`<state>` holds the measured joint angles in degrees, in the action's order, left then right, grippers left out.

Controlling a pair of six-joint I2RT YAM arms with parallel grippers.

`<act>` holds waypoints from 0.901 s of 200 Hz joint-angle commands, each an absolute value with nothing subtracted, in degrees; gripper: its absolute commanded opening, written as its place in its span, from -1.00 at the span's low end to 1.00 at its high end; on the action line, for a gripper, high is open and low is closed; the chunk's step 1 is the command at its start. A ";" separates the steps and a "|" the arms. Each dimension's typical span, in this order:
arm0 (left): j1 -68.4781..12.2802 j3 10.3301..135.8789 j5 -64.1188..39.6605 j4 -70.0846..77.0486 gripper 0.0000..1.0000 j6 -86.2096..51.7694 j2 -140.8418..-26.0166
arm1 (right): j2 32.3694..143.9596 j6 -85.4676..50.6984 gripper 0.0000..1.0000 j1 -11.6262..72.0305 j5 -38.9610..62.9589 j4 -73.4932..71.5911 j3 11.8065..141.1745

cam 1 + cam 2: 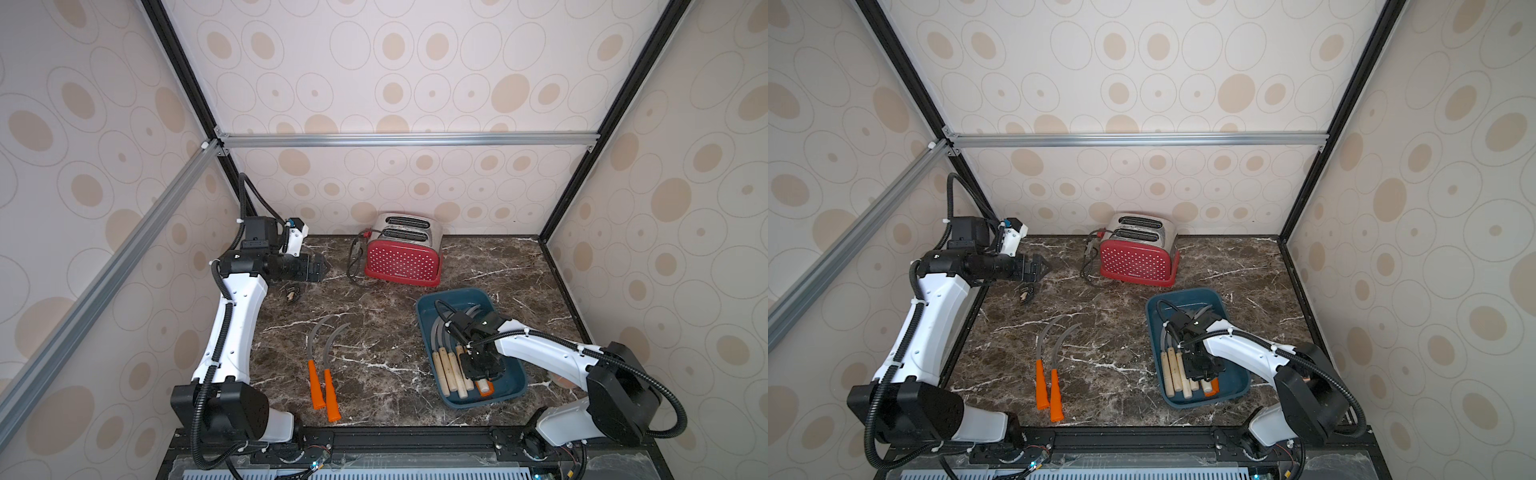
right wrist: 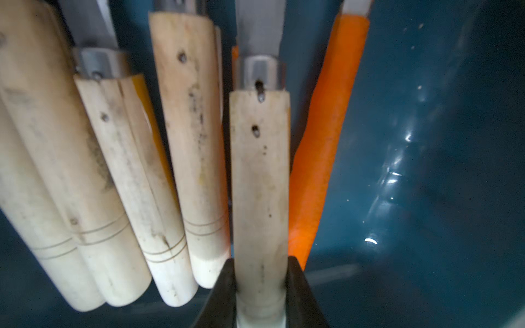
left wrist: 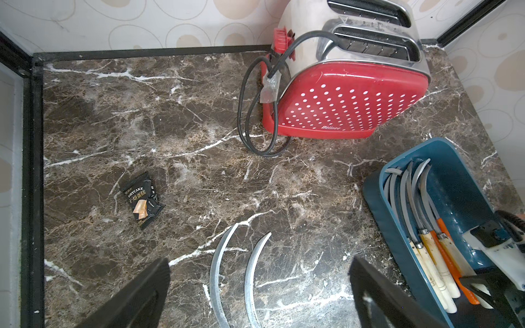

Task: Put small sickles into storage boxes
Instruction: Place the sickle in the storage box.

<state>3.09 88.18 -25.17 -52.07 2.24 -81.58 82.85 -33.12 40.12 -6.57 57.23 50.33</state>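
Observation:
Two small sickles with orange handles lie side by side on the marble, and their blades show under my left gripper. That gripper is open and hangs high at the back left, with nothing between its fingers. The teal storage box stands at the right and holds several sickles with pale wooden handles, plus an orange one. My right gripper is down in the box, shut on the end of a wooden-handled sickle.
A red dotted toaster stands at the back, its black cord looped on the table to its left. A small black snack packet lies near the back left. Patterned walls enclose three sides.

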 commanded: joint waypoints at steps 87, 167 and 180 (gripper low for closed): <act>2.72 89.72 -25.26 -53.06 0.98 3.84 -82.25 | 83.67 -33.25 -0.12 39.71 -8.74 60.40 52.72; 2.64 90.35 -25.52 -53.08 0.98 3.44 -82.55 | 81.69 -34.10 -0.10 39.62 -12.77 63.43 53.88; 2.61 90.29 -25.44 -53.00 0.98 3.43 -82.40 | 81.76 -34.27 -0.10 39.65 -13.04 63.55 53.89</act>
<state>2.94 88.20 -25.19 -52.07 2.44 -82.13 82.06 -33.19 40.03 -10.83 60.64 52.97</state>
